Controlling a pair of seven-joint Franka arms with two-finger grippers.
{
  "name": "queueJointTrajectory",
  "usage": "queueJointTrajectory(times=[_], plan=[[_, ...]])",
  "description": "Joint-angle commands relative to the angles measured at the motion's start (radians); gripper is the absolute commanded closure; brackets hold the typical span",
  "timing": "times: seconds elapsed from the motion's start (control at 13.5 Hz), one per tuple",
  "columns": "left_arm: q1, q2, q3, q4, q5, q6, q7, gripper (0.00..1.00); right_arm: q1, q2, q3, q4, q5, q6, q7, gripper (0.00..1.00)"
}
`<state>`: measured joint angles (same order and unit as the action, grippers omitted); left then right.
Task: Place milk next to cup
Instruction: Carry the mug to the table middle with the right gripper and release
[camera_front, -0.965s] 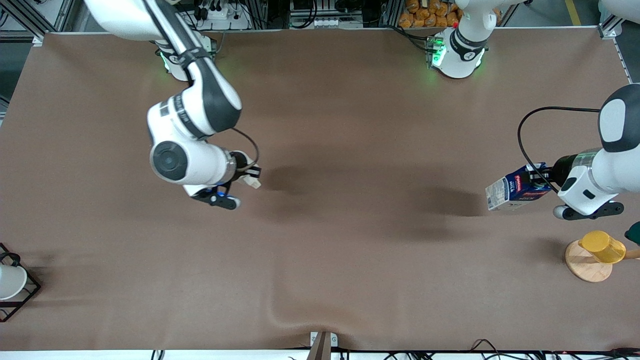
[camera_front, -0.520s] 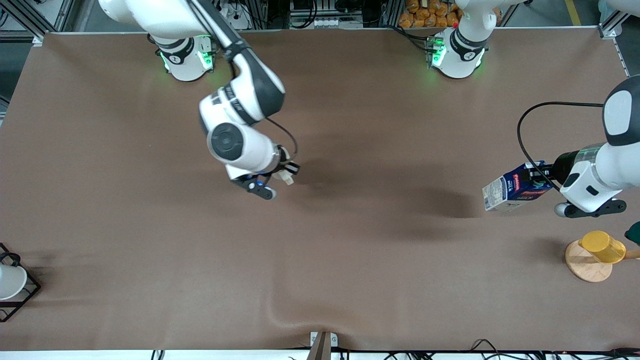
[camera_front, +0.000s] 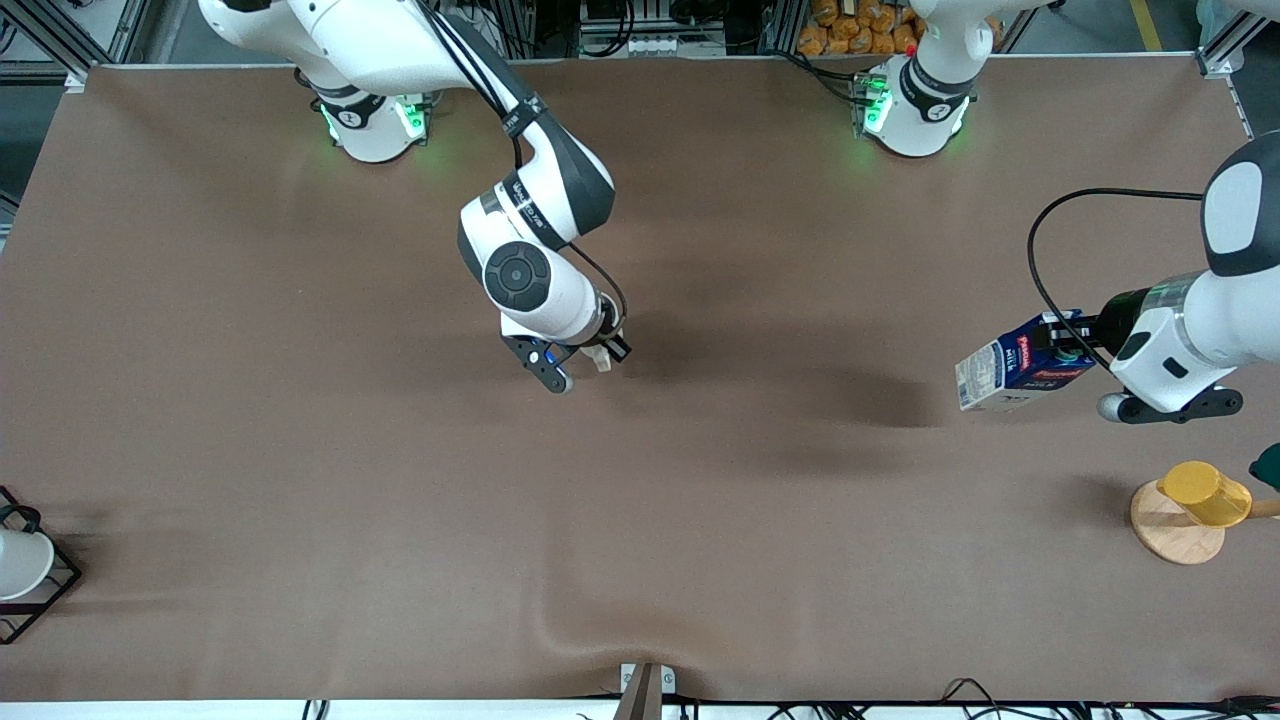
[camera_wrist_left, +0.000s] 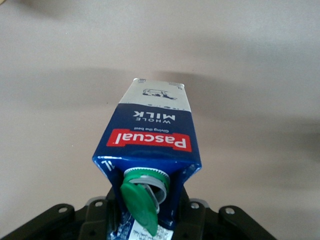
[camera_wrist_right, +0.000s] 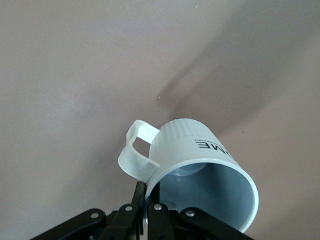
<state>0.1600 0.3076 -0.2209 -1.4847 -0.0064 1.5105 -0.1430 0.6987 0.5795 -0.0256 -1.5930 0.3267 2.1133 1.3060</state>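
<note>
The milk (camera_front: 1010, 372), a dark blue carton with a white panel and a red label, hangs tilted above the table toward the left arm's end. My left gripper (camera_front: 1070, 345) is shut on its gabled top, just under the open green cap (camera_wrist_left: 142, 200). The cup (camera_wrist_right: 200, 165) is an off-white mug with a side handle and a grey inside. My right gripper (camera_wrist_right: 148, 194) is shut on its rim beside the handle. In the front view only a pale bit of the cup (camera_front: 601, 360) shows under the right gripper (camera_front: 606, 352), over the middle of the table.
A yellow cup (camera_front: 1205, 493) rests on a round wooden stand (camera_front: 1172, 535) at the left arm's end, nearer the camera than the milk. A white cup in a black wire rack (camera_front: 45, 590) sits at the right arm's end. The brown cloth bulges in a fold (camera_front: 560, 630) by the front edge.
The right arm has swung the cup from the right arm's end toward the middle of the table. The left arm has carried the milk slightly toward the middle.
</note>
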Motion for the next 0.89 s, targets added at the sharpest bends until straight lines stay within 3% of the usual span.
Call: queueJointTrajectory(times=[0.0, 0.52, 0.59, 0.67, 0.74, 0.82], plan=[[0.003, -0.015, -0.003, 0.015, -0.026, -0.027, 0.005, 1.0, 0.04, 0.017, -0.004, 0.022, -0.054, 0.004, -0.013, 1.0], [0.009, -0.016, -0.06, 0.015, -0.03, -0.033, -0.049, 1.0, 0.064, 0.04, -0.004, 0.022, -0.055, 0.036, -0.01, 1.0], [0.009, -0.016, -0.061, 0.015, -0.03, -0.033, -0.056, 1.0, 0.065, 0.042, -0.004, 0.022, -0.055, 0.036, -0.01, 0.82], [0.007, -0.016, -0.061, 0.015, -0.03, -0.033, -0.058, 1.0, 0.065, 0.042, -0.004, 0.022, -0.055, 0.034, -0.011, 0.32], [0.006, -0.016, -0.064, 0.015, -0.03, -0.033, -0.058, 1.0, 0.067, 0.042, -0.004, 0.022, -0.055, 0.034, -0.011, 0.03], [0.006, -0.016, -0.064, 0.015, -0.032, -0.033, -0.058, 1.0, 0.067, 0.042, -0.004, 0.022, -0.057, 0.034, -0.011, 0.03]])
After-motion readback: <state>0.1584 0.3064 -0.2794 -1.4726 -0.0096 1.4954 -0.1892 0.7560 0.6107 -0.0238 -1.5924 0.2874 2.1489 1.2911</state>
